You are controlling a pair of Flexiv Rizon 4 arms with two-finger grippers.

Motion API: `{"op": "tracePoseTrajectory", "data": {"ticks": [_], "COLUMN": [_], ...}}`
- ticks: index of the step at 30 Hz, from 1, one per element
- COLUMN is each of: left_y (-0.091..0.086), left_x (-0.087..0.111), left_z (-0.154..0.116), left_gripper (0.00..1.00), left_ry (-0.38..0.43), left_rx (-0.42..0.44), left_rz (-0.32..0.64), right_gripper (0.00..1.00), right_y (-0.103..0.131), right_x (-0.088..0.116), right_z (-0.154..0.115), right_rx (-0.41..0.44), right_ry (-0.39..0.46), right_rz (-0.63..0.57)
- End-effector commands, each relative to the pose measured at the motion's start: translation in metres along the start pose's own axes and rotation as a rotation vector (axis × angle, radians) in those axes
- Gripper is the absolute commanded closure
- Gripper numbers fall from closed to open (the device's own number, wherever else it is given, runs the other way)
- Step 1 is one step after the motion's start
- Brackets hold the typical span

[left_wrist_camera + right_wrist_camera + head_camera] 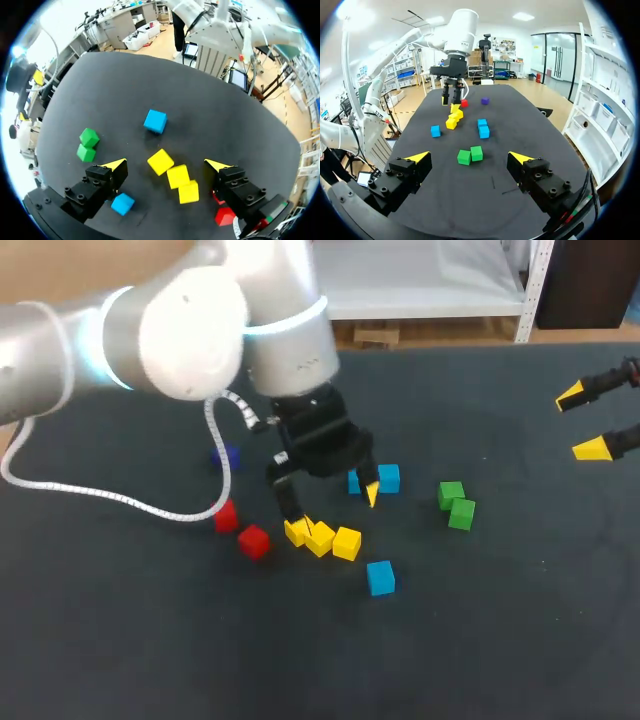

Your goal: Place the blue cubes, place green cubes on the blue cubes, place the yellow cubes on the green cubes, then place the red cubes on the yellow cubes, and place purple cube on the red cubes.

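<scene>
I have my left gripper (pixel 336 510) with its jaws wide apart and holding nothing, straddling the row of yellow cubes (pixel 320 537). My right gripper (pixel 581 423) hangs at the far right edge, jaws also wide apart and empty.

Every cube lies single on the dark tabletop (pixel 120 640). At the left are two red cubes (pixel 253 540), slightly apart, with the purple cube (pixel 226 455) behind them. The three yellow cubes touch in a slanted line. Two blue cubes (pixel 388 478) sit side by side just beyond, and a third blue cube (pixel 380 577) lies alone toward the near edge. Further right, two green cubes (pixel 461 513) touch.
</scene>
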State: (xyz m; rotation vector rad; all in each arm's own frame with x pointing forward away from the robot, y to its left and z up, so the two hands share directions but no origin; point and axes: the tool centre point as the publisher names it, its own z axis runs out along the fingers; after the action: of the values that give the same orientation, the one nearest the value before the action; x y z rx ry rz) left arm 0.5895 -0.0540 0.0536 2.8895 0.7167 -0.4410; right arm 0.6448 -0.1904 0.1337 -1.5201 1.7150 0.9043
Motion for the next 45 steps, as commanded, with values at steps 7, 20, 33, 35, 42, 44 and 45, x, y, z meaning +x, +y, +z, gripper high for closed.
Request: {"op": "tracePoseTrajectory", "data": {"ticks": [7,20,33,35,42,44,45], "left_y": [0.015,0.023,0.019,0.019,0.019,0.019,0.019], "left_x": [-0.031,-0.042,-0.026,-0.026,-0.031,-0.034,-0.035], "left_z": [0.029,0.062,0.084,0.085,0.084,0.083,0.083], "left_gripper": [0.0,0.0,0.13,0.24,0.46,0.51,0.51], "left_ry": [0.012,-0.018,-0.018,-0.02,-0.026,-0.027,-0.027], "left_rx": [0.073,0.06,0.074,0.075,0.077,0.078,0.078], "left_rz": [0.021,0.157,0.22,0.23,0.244,0.256,0.258], "right_gripper": [0.0,0.0,0.0,0.0,0.0,0.0,0.0], "right_y": [-0.001,-0.001,-0.001,-0.001,-0.001,-0.001,-0.001], "right_x": [0.0,0.0,0.0,0.0,0.0,0.0,0.0], "right_z": [0.001,0.001,0.001,0.001,0.001,0.001,0.001], "right_rx": [0.0,0.0,0.0,0.0,0.0,0.0,0.0], "right_ry": [-0.001,-0.001,-0.001,-0.001,-0.001,-0.001,-0.001], "right_rz": [-0.001,-0.001,-0.001,-0.001,-0.001,-0.001,-0.001]}}
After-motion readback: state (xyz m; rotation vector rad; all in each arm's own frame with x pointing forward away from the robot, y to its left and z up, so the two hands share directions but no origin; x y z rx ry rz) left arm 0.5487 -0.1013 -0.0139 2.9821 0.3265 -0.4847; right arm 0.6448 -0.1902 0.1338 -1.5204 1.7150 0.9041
